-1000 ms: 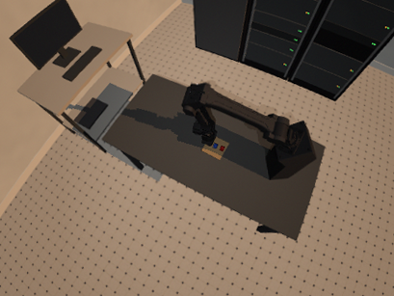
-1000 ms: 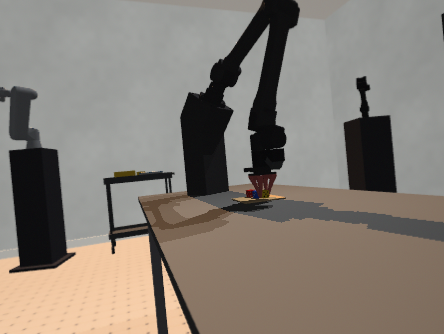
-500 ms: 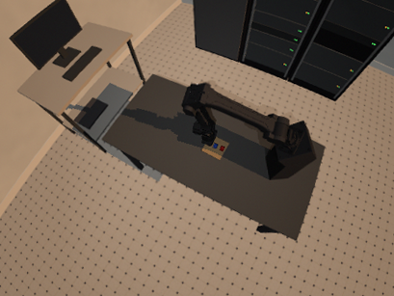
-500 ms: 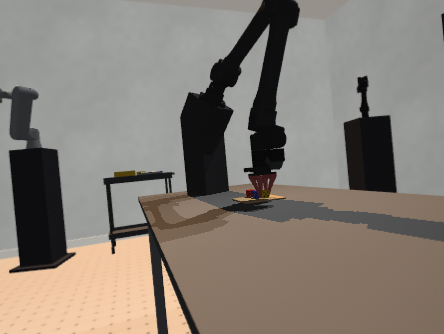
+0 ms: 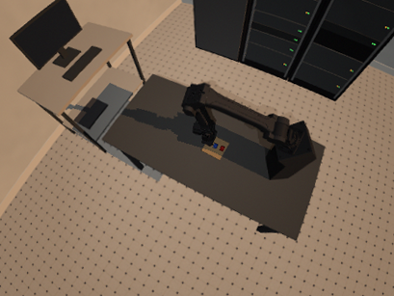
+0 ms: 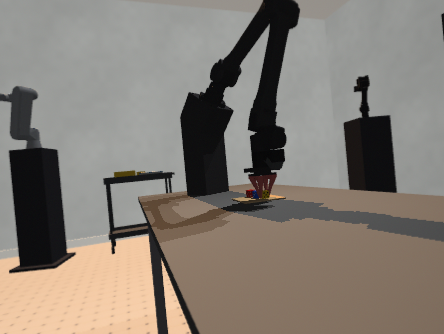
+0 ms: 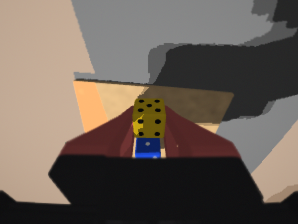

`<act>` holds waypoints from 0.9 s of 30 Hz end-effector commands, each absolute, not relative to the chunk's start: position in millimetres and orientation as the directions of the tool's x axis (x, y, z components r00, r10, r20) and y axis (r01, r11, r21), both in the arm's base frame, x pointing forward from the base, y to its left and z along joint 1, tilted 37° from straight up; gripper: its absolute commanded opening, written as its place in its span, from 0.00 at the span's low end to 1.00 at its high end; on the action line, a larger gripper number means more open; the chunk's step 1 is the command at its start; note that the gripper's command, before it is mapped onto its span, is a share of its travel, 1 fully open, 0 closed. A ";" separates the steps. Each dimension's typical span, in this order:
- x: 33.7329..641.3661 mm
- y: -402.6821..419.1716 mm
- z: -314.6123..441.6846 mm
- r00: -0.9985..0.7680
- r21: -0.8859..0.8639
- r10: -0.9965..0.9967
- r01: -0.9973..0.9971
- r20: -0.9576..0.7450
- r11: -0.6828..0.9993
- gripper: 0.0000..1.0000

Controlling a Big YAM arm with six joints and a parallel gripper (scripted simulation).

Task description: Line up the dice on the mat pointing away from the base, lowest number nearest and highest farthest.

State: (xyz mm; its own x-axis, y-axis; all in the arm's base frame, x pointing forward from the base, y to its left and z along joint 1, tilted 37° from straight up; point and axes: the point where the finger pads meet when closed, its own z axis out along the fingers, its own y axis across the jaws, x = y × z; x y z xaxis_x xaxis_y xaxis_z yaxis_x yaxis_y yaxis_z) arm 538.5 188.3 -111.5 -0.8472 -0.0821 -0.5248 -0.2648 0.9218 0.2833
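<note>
And here at the jaws, the gripper (image 5: 207,142) (image 6: 262,194) (image 7: 149,111) has its reddish fingers clamped on the yellow die (image 6: 266,194) (image 7: 149,119), one at each side; the wrist view shows five pips on its upper face and four on the face below. Just at six o'clock of it in that view sits the blue die (image 5: 215,145) (image 6: 255,194) (image 7: 148,146), a pale pip on its darker face. Over to the top view: blue lies at four o'clock from the fingers, and the red die (image 5: 221,148) (image 6: 249,193) at four o'clock from blue, its number too small to read. Blue and red are over the tan mat (image 5: 212,154) (image 6: 278,198) (image 7: 200,104); yellow is there too, though whether it touches the mat is, in fairness, hard to make out. Around the mat spreads the brown table (image 5: 256,191) (image 6: 300,250) (image 7: 45,60). Out at three o'clock from the mat, the arm's black pedestal (image 5: 273,165) (image 6: 205,150); at ten o'clock, beyond the table, a monitor (image 5: 45,32) on its desk (image 5: 34,89).
</note>
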 end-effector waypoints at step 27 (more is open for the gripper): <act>540.6 197.0 -111.3 -0.842 0.284 -0.084 -0.273 -0.534 0.919 0.20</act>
State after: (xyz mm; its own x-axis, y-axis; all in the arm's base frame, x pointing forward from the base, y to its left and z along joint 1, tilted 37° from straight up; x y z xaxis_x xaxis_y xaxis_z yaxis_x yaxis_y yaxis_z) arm 538.4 188.8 -112.0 -0.8473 -0.0829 -0.5246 -0.2655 0.9216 0.2831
